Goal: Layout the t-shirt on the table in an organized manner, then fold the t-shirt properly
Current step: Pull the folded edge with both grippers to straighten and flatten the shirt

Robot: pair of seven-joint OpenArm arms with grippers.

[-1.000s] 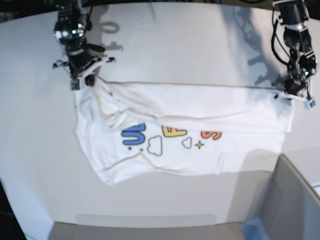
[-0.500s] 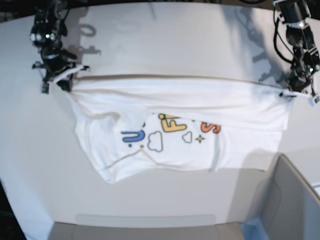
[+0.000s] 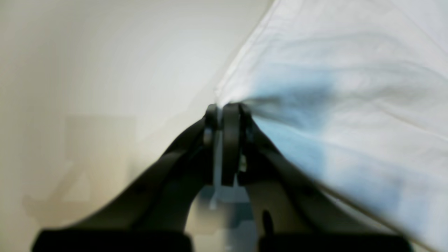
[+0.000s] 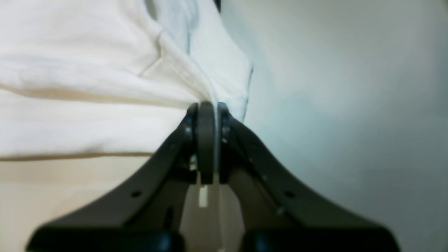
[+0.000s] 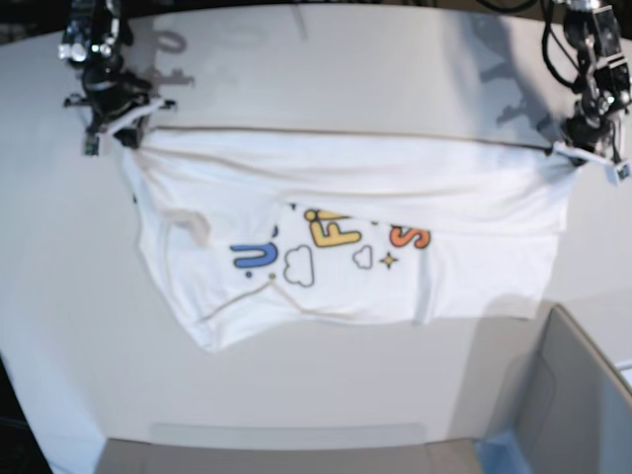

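Note:
The white t-shirt hangs stretched between both arms above the white table, its printed letters and clouds facing up and its lower part resting on the tabletop. My left gripper at the right of the base view is shut on one top corner of the t-shirt, fingertips pinched together. On the base view's left, my right gripper is shut on the other top corner, with bunched cloth entering the closed tips. The top edge runs taut between them.
A grey box with a blue corner stands at the front right. A flat grey panel lies along the front edge. Bare tabletop shows behind and to the left of the shirt.
Both arms have pulled the shirt's top edge farther back; the right gripper also moved outward to the base view's left. More of the printed letters now shows.

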